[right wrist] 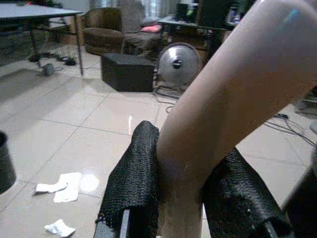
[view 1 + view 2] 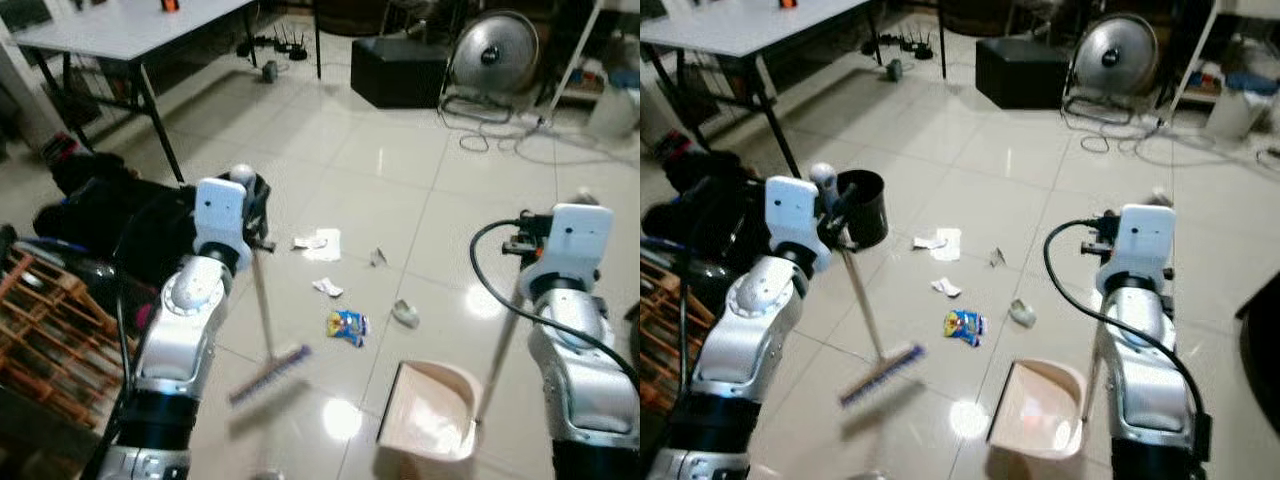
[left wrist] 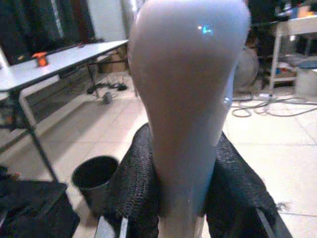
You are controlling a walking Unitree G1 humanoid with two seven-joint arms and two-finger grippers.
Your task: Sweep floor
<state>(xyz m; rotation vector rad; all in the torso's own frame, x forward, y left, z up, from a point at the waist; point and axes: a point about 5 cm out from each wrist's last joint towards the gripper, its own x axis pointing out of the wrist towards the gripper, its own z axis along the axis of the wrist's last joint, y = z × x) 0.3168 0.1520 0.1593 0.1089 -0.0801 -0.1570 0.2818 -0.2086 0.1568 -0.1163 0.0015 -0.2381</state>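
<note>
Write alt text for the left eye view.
A humanoid robot's left gripper holds a broom and its right gripper a dustpan on a glossy tiled floor. Paper scraps and a colourful wrapper lie between them; a table and fan stand behind.

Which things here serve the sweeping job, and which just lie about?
Job: broom in left gripper; dustpan in right gripper; paper scraps; wrapper; bin.
Lying about: fan; table; black box; cables.
</note>
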